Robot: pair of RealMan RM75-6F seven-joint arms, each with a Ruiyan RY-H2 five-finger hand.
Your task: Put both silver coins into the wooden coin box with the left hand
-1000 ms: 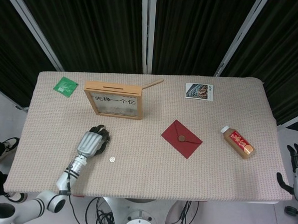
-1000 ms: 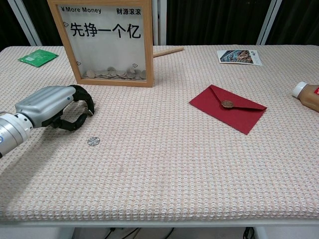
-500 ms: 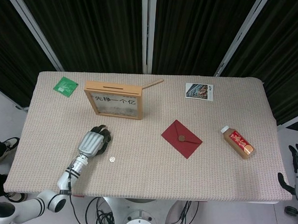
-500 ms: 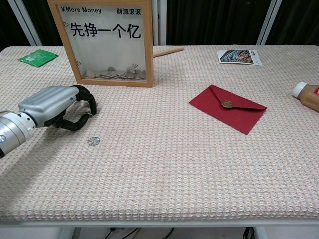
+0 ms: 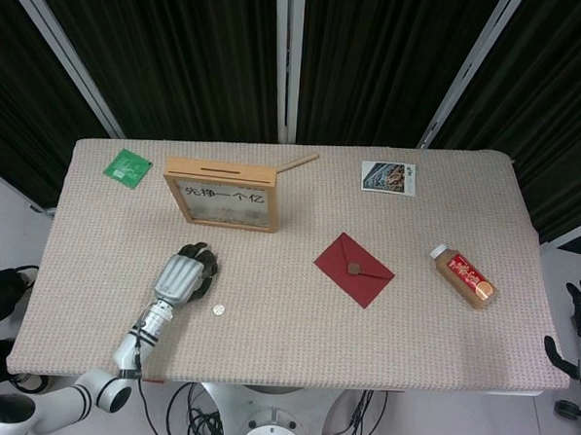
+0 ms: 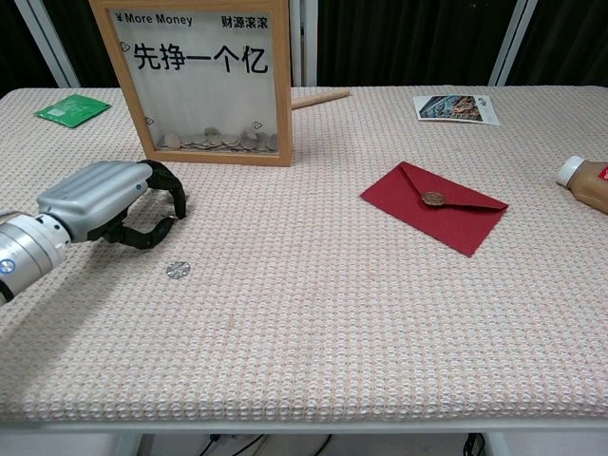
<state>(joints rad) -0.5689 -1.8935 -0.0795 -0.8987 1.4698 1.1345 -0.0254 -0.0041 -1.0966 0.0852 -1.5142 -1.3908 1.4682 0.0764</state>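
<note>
the silver coin (image 6: 177,270) lies flat on the woven worktop (image 6: 332,313) just beside the left hand (image 6: 109,201), whose curled fingers hold nothing; thin, light and slick, it probably needs an edge pinch.

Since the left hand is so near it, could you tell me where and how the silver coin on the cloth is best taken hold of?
Probably by its rim, from above. The silver coin lies flat on the woven tablecloth, showing no raised side, so a thumb-and-finger pinch across opposite edges seems best. The left hand sits just beyond it and to its left, fingers curled, so a short reach back and to the right should do.
</note>
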